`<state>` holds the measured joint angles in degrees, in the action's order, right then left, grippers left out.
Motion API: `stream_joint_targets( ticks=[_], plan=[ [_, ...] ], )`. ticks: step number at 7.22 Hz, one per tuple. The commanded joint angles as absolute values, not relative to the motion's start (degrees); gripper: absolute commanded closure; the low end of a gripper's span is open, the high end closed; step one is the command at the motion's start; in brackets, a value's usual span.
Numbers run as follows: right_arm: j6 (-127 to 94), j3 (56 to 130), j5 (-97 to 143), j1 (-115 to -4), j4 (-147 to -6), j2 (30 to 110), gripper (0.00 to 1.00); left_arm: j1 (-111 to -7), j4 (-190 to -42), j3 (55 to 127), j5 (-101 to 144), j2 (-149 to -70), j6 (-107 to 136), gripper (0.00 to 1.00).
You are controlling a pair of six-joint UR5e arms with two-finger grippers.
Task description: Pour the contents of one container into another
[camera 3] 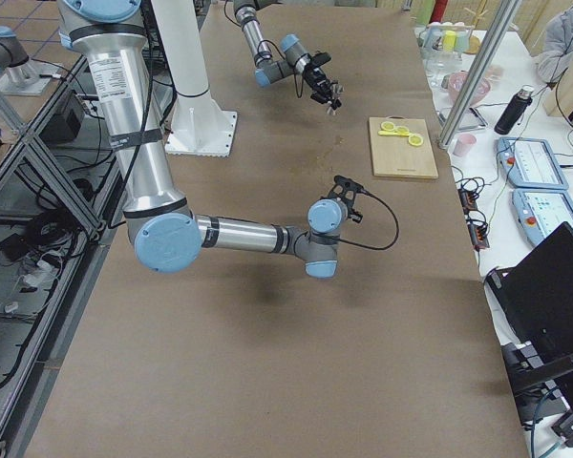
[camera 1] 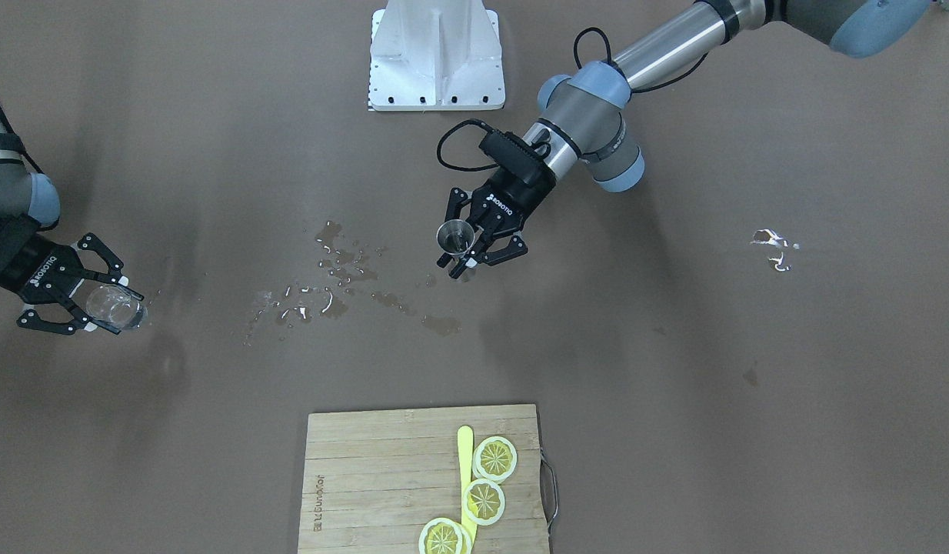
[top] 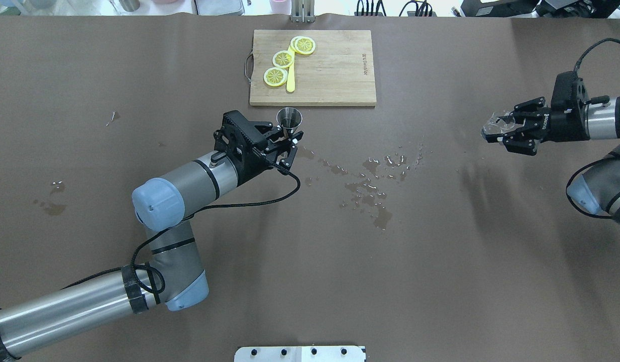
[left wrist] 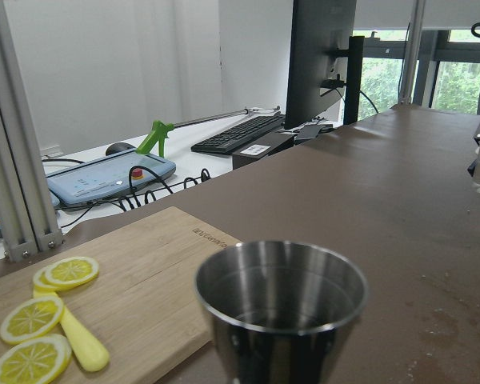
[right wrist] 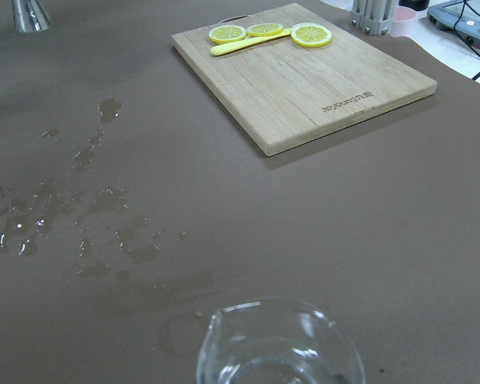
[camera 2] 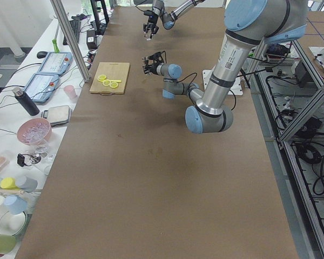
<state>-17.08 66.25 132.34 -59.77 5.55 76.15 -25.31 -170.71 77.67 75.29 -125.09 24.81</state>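
My left gripper is shut on the steel jigger, holding it upright with its mouth up near the table's middle. In the overhead view the jigger sits just in front of the cutting board, and its open cup fills the left wrist view. Far off on the other side, my right gripper is shut on the small clear glass, also seen as the glass overhead. The glass's rim shows at the bottom of the right wrist view. The two vessels are far apart.
Spilled water is scattered over the brown table between the arms. A bamboo cutting board with three lemon slices and a yellow knife lies on the operators' side. A white mount stands at the robot's base.
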Motion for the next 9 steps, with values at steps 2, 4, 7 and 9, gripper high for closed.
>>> stream_joint_targets(
  ticks=[2,4,7,9],
  plan=[
    [-16.96,66.27,134.21,-63.62,4.31,75.41,1.0,-21.46,-180.22,77.35,79.85,-125.94,17.25,1.0],
    [-16.79,69.85,134.38,-64.34,-0.32,74.8,1.0,-21.1,-184.38,75.69,82.44,-125.95,16.0,1.0],
    [-15.4,72.14,138.04,-63.63,-0.19,74.35,1.0,-20.65,-183.35,74.62,83.85,-126.12,16.0,1.0],
    [-13.1,72.25,138.43,-63.37,-1.4,73.04,1.0,-20.65,-182.2,74.71,83.76,-126.12,16.0,1.0]
  ],
)
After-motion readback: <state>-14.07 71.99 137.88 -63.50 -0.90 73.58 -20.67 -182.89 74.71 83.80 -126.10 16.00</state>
